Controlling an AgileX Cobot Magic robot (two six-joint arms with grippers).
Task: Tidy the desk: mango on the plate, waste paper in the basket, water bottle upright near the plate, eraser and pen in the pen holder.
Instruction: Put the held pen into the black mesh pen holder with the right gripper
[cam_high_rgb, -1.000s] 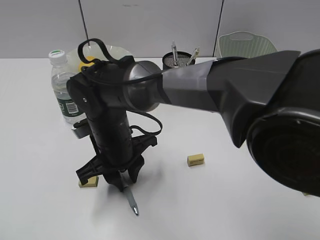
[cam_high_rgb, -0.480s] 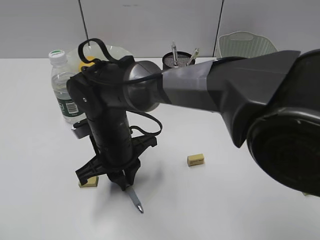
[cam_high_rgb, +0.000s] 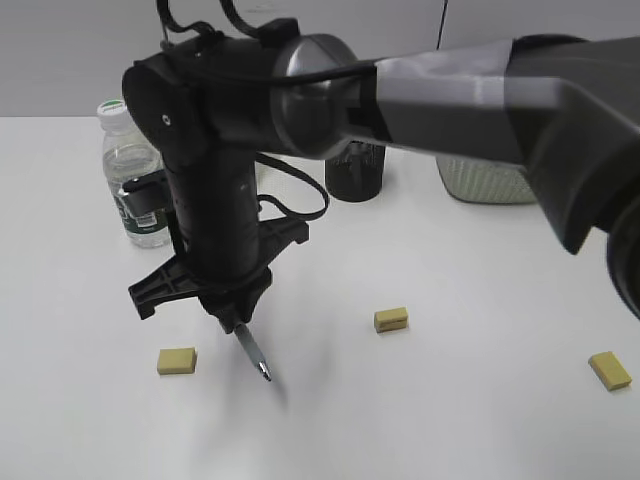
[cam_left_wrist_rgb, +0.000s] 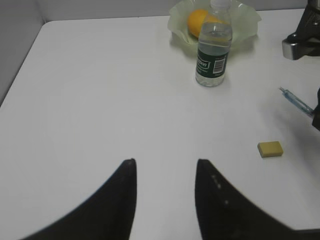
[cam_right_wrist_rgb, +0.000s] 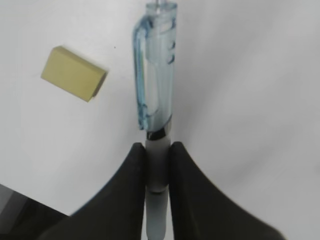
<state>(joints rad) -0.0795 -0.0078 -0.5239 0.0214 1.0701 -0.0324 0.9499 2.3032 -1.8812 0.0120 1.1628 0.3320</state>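
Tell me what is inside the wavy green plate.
The plate holds the mango, seen in the left wrist view. The water bottle stands in front and hides part of the fruit and dish; in the exterior view the right arm covers the plate.
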